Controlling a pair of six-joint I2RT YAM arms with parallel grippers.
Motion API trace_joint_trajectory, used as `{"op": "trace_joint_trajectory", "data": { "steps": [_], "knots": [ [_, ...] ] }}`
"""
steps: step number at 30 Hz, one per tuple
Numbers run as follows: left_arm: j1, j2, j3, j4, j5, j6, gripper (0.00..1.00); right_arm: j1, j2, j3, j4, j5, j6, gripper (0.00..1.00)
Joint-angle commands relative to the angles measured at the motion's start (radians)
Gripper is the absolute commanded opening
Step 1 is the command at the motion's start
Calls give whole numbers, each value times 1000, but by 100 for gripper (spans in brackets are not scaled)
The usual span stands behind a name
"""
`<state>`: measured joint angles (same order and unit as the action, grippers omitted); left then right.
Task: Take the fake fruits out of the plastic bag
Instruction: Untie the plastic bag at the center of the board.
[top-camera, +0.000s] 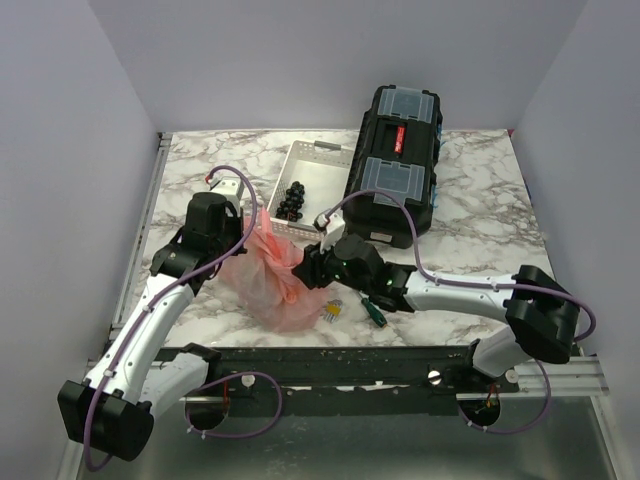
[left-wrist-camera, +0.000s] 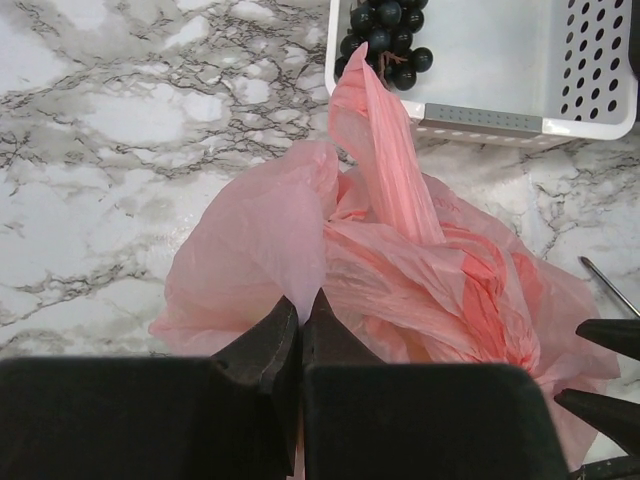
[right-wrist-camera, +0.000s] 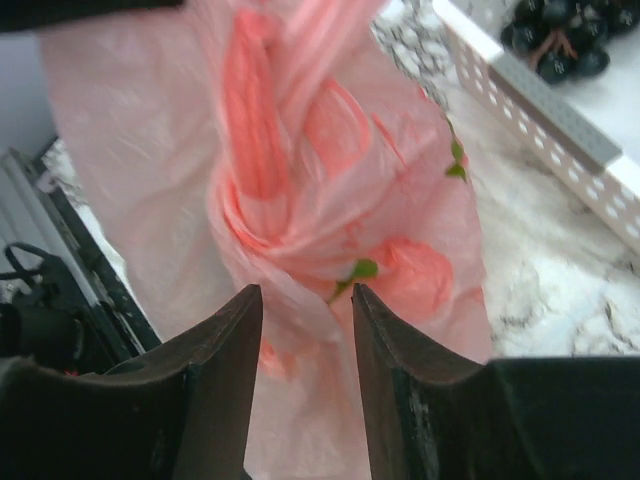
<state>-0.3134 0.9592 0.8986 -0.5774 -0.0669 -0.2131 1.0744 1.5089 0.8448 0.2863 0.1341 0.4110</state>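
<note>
Left wrist view: crinkly translucent pink plastic bag (left-wrist-camera: 420, 280) pinched in clamped left gripper (left-wrist-camera: 303, 305); right gripper (right-wrist-camera: 305, 295) half parted near its folds

The top camera is looking down over the table (top-camera: 480, 215); both wrist cameras are facing the plastic bag (top-camera: 270, 278) closely from opposite sides.

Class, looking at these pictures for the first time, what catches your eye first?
A crumpled pink plastic bag dominates mid-table, pinched by the shut left gripper, with the open right gripper facing it. Behind stand a black toolbox and a white tray holding black grapes.
</note>
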Motion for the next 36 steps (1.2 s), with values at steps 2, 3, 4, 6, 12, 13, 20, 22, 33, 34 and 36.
{"op": "trace_joint_trajectory", "data": {
  "steps": [2,3,4,6,12,13,20,22,33,34,36],
  "knots": [
    [7,-6,14,22,38,6,0,7,8,99,-21,-70,-44,53],
    [7,-7,14,22,37,5,0,9,17,113,-20,-80,-47,59],
    [7,-6,14,24,37,3,0,10,26,123,-15,-91,-50,63],
    [9,-3,18,20,39,1,0,16,52,153,-12,-102,-55,68],
    [8,-6,17,16,38,0,0,39,124,211,-34,-90,-59,67],
    [8,-7,18,16,36,0,0,39,129,210,-35,-89,-59,65],
    [17,-12,14,18,-22,-26,0,45,137,148,-32,-73,-30,51],
    [20,-12,19,13,-33,-37,0,46,130,114,-12,-62,-19,36],
    [61,-43,19,-3,-219,-149,0,46,29,-37,0,51,28,4],
    [64,-48,18,-2,-217,-150,0,47,15,-54,7,58,30,3],
    [72,-58,21,4,-166,-146,0,47,-4,-76,18,58,31,1]
  ]
}}
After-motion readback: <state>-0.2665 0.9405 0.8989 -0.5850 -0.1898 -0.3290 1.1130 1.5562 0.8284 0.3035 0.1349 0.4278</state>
